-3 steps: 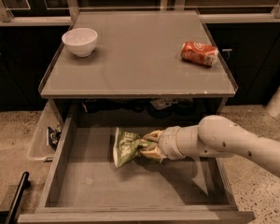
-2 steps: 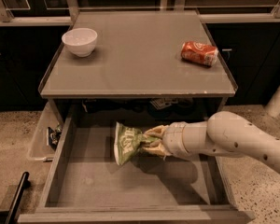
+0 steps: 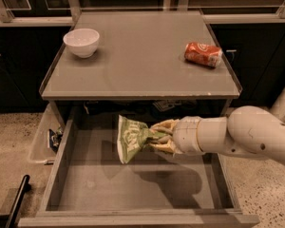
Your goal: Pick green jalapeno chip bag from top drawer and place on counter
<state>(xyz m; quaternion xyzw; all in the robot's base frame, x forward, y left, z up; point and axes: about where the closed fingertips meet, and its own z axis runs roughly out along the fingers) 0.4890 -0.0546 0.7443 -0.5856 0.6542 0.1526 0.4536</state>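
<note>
The green jalapeno chip bag (image 3: 131,138) is crinkled and hangs in the air above the floor of the open top drawer (image 3: 133,184), casting a shadow on it. My gripper (image 3: 157,137) reaches in from the right on a white arm and is shut on the bag's right end. The grey counter (image 3: 137,56) lies just above and behind the drawer.
A white bowl (image 3: 81,42) stands at the counter's back left. An orange-red soda can (image 3: 203,54) lies on its side at the right. A clear plastic bin (image 3: 43,137) with small items hangs left of the drawer. A black bar (image 3: 15,204) lies at the lower left.
My gripper has lifted the chip bag higher above the drawer floor and a little toward the counter. The bowl and can have not moved.
</note>
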